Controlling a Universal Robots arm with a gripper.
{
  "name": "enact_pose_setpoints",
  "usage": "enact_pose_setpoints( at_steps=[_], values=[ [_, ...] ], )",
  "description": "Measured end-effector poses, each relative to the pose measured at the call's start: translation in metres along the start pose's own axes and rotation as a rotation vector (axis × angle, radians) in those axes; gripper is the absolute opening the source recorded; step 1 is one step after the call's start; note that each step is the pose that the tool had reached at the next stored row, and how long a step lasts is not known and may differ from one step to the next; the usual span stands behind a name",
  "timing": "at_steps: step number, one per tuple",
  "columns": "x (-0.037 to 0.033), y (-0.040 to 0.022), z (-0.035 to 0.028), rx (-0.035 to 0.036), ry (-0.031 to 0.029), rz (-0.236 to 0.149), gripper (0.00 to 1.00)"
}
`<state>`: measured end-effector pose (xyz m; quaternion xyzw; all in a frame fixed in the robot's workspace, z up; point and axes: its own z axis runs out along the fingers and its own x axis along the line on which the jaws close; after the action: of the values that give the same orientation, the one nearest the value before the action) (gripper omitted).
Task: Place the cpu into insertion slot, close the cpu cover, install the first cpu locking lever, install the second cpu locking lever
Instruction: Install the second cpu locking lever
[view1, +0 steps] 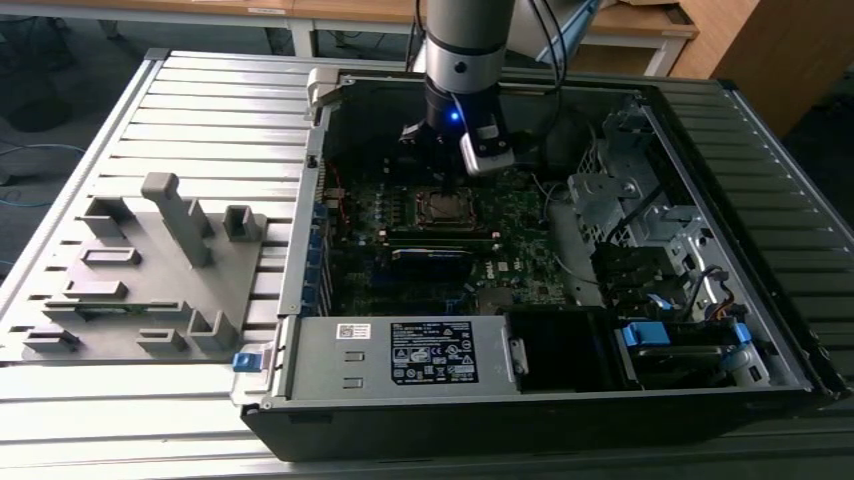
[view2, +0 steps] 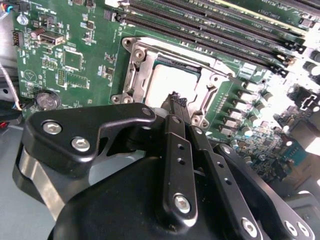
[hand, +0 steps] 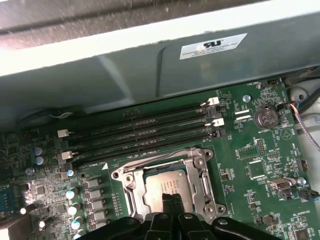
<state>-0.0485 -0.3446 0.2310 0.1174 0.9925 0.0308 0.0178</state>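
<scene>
While print can be seen on a white sticker (hand: 213, 46) on the grey case wall and on the black-and-white label (view1: 431, 352) of the power supply, none of it is given here. In the exterior view that label lies at six o'clock from the processor socket (view1: 445, 206), and the arm (view1: 461, 60) stands at twelve o'clock from it. The gripper (view2: 173, 98) is narrow, its black fingers (hand: 166, 202) drawn together with nothing seen between them. In both wrist views their tips hang over the cpu (view2: 167, 80), which lies flat in the socket, framed by the cpu cover (view2: 141, 75) lying down around it. Whether the tips touch the grey face cannot be told.
</scene>
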Motion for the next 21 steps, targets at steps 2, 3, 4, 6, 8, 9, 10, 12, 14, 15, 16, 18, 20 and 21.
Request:
enact_pose_setpoints(
  at_steps=[2,3,4,6,8,9,10,12,14,15,16,18,20,21],
  values=[
    [-0.0001,0.0002,-0.0029,-0.0001,0.0,0.0,0.11],
    [-0.0001,0.0003,-0.0045,-0.0001,0.0,0.0,0.11],
    [-0.0002,0.0004,-0.0061,0.0,0.0,0.0,0.11],
    [-0.0002,0.0005,-0.0083,0.0001,0.0,0.0,0.11],
    [-0.0003,0.0006,-0.0084,-0.0002,-0.0001,0.0,0.11],
    [-0.0003,0.0005,-0.0084,-0.0002,-0.0001,0.0,0.11],
    [-0.0003,0.0003,-0.0085,-0.0001,0.0,0.0,0.11],
    [-0.0006,-0.0008,-0.0086,0.0001,0.0,0.0,0.11],
    [-0.001,-0.0024,-0.0086,0.0,0.0,0.0,0.11],
    [-0.0012,-0.0033,-0.0087,-0.0001,0.0,0.0,0.11],
    [-0.0014,-0.0042,-0.0087,-0.0001,0.0,0.0,0.11],
    [-0.0019,-0.0064,-0.0089,-0.0001,0.0,0.0,0.11],
    [-0.0025,-0.0087,-0.009,0.0,0.0,0.0,0.11],
    [-0.0028,-0.0099,-0.0091,0.0,0.0,0.0,0.11]
  ],
)
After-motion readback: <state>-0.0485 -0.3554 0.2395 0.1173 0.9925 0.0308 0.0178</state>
